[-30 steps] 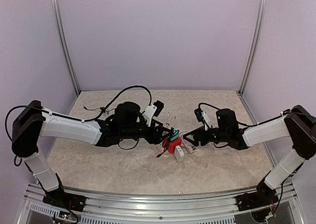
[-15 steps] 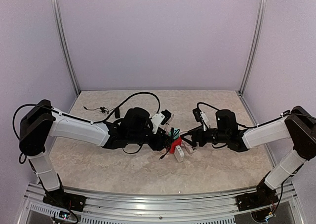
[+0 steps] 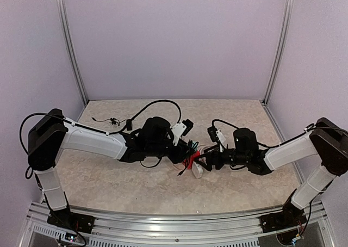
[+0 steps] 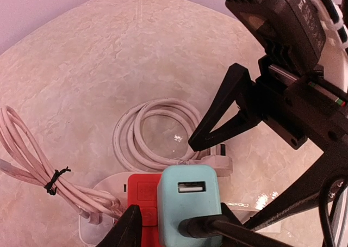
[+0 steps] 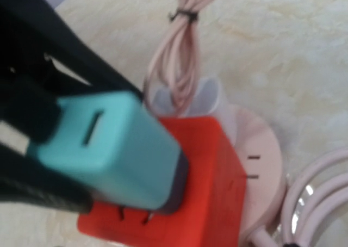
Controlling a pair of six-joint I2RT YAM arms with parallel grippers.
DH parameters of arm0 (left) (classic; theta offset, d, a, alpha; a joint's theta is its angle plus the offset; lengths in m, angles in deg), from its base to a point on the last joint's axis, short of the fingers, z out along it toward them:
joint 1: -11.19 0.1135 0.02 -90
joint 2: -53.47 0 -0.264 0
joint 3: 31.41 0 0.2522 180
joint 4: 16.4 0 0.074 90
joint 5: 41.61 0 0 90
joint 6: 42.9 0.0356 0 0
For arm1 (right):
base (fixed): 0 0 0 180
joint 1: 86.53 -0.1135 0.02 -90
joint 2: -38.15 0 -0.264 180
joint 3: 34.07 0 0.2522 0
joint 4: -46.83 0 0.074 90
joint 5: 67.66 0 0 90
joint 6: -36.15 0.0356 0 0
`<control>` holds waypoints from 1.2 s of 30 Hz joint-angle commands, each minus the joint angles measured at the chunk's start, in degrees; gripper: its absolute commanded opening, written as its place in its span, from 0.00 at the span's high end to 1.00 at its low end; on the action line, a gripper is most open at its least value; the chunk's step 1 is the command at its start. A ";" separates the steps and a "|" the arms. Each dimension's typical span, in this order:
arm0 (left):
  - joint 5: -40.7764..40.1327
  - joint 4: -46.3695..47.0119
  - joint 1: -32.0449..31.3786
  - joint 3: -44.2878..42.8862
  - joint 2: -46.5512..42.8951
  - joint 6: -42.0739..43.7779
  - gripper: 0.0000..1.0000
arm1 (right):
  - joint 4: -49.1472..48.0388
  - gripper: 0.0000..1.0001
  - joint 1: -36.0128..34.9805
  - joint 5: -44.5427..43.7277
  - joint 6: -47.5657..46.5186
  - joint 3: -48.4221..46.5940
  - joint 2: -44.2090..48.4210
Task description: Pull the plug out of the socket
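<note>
The red socket (image 4: pixel 142 195) (image 5: pixel 217 187) (image 3: pixel 189 161) sits on a white round base (image 5: pixel 263 165). A teal plug (image 4: pixel 187 203) (image 5: pixel 109 149) with a USB slot is seated in it. My left gripper (image 4: pixel 179 220) (image 3: pixel 190 150) straddles the plug, its jaws partly closed. The right finger lies at the plug's edge, and a strip of red shows between the left finger (image 4: pixel 129 229) and the plug. My right gripper (image 4: pixel 220 184) (image 3: pixel 203 162) faces it from the other side, jaws wide apart and holding nothing. Its own fingers are out of the right wrist view.
A coiled white cable (image 4: pixel 157 130) with a white three-pin plug (image 4: pixel 217 162) lies just beyond the socket. A pink cable bundle (image 4: pixel 32 171) (image 5: pixel 185 51) with a black tie lies beside the base. A thin black lead (image 3: pixel 109 120) trails at the back left.
The left arm moved right until its gripper came over the plug, and its jaws narrowed. The right arm reached left toward the socket and its jaws spread wider.
</note>
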 commanded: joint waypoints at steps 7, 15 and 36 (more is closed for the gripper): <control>-0.91 -1.27 -0.47 -1.23 -0.05 -0.34 0.67 | -4.49 0.06 -5.61 -10.22 -2.72 -0.54 -4.56; -0.59 -1.39 -0.88 -1.69 0.29 -0.47 0.72 | -1.03 0.03 -6.82 -14.70 -2.67 -4.31 -6.22; -1.22 -1.82 -1.84 -2.65 -1.54 0.46 0.86 | 2.52 0.39 -6.88 -16.41 -3.19 -6.67 -10.20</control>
